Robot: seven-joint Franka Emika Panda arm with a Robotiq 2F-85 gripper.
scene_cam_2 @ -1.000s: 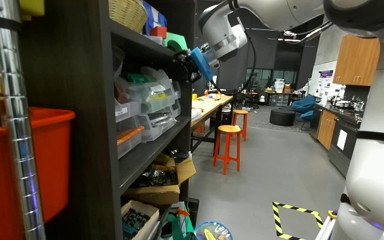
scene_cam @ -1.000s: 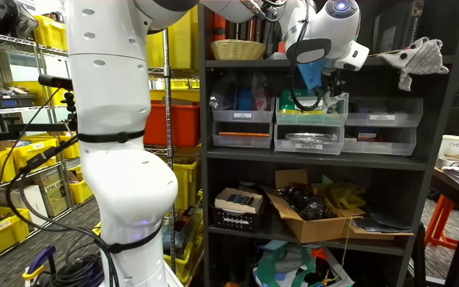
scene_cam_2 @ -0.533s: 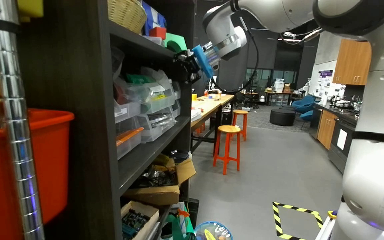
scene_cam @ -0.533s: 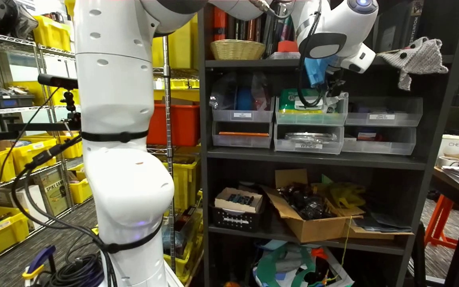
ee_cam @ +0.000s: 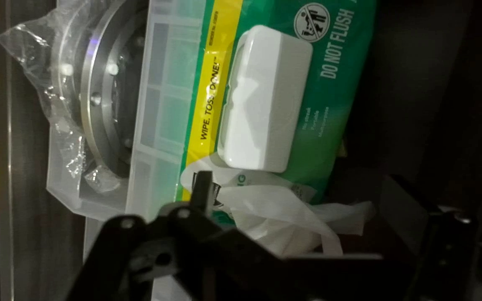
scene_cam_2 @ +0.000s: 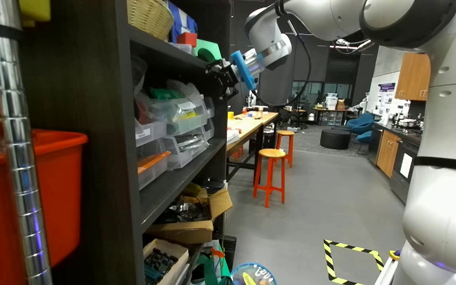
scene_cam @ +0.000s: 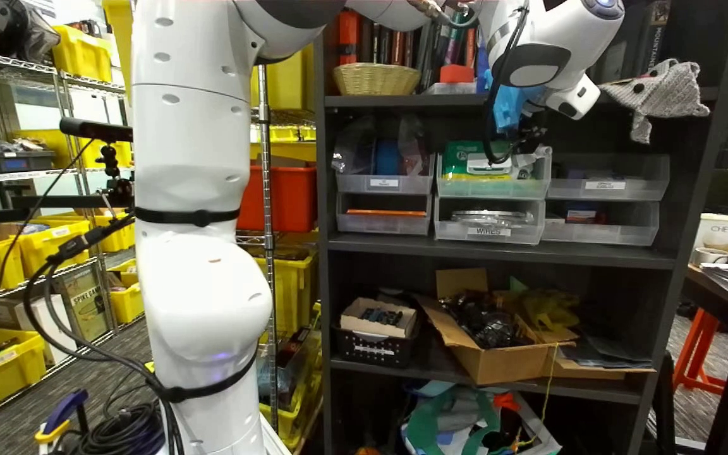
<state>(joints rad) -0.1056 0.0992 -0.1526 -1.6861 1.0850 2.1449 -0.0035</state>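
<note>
So, you are holding the gripper [ee_cam: 301, 194] with its two fingers [ee_cam: 202, 190] spread wide apart, and in the wrist view the gap between them is framing a crumpled pale sheet [ee_cam: 274, 217] rather than pinching it. That sheet is overlapping one end of a green wipes pack [ee_cam: 341, 83], which is lying in a clear plastic bin [scene_cam: 497, 188] on the dark shelf unit [scene_cam: 503, 254], its white lid [ee_cam: 266, 100] facing the gripper. One fingertip is covering a small part of the pack's end from that angle, while its partner is standing beside the sheet, against a dark background. Whether either tip is touching the sheet or the pack, you are seeing too little to tell. In both exterior views your gripper is hanging near that bin, a little higher than it, and a blue wrist mount [scene_cam_2: 243, 69] is sitting behind the black fingers. Right beneath, a lower bin [scene_cam: 452, 231] labelled WIRES is holding shiny metal rings [ee_cam: 88, 79], and on the shelf above, a wicker basket [scene_cam: 377, 79] is resting in front of a row of books [scene_cam: 384, 44].
</note>
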